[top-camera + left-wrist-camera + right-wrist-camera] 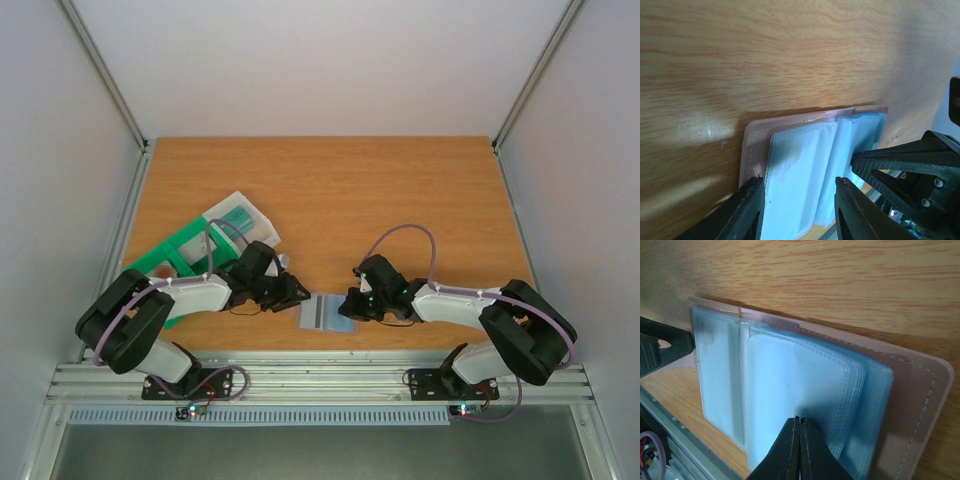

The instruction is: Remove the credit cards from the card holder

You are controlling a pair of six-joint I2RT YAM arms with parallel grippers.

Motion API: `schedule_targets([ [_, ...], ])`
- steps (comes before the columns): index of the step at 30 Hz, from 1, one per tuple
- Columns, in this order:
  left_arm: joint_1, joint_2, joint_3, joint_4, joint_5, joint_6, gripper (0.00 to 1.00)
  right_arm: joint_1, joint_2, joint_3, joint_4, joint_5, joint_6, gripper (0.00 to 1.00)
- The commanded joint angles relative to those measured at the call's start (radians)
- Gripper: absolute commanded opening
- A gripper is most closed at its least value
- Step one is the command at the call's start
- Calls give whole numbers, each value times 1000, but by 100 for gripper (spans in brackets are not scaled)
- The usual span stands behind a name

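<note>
While the card holder (327, 313) lies open on the table (400, 190), at its near edge between the arms, we work one sleeve at a time. The left gripper (799, 186) stands apart, straddling the left leaf; we hover over that leaf. The right gripper (800, 421) is together at the clear blue plastic sleeves; whether it pinches one, we cannot tell. We keep the right gripper still.

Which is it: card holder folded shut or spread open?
Spread open: the card holder lies flat on the table, both halves' pockets facing up, their clear blue plastic sleeves showing.
</note>
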Motion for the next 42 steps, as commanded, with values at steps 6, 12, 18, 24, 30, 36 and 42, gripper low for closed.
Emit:
schedule_targets([
  [6,-7,7,-19,57,13,-4,35,6,12,-26,-23,38,16,1],
  [12,-10,15,-20,62,19,-8,34,6,28,-27,-5,24,23,1],
  [18,-15,10,-22,64,14,-18,34,6,31,-25,-5,21,23,1],
  [24,-15,-25,-10,-1,-27,-2,36,6,29,-24,-4,18,23,1],
  [30,-16,-20,3,-35,-39,24,36,7,31,-18,-7,21,20,1],
  [36,-16,-1,1,-18,-29,23,36,5,29,-19,-7,20,19,1],
  [42,-20,19,-17,48,-4,-2,36,6,31,-21,-3,18,23,1],
])
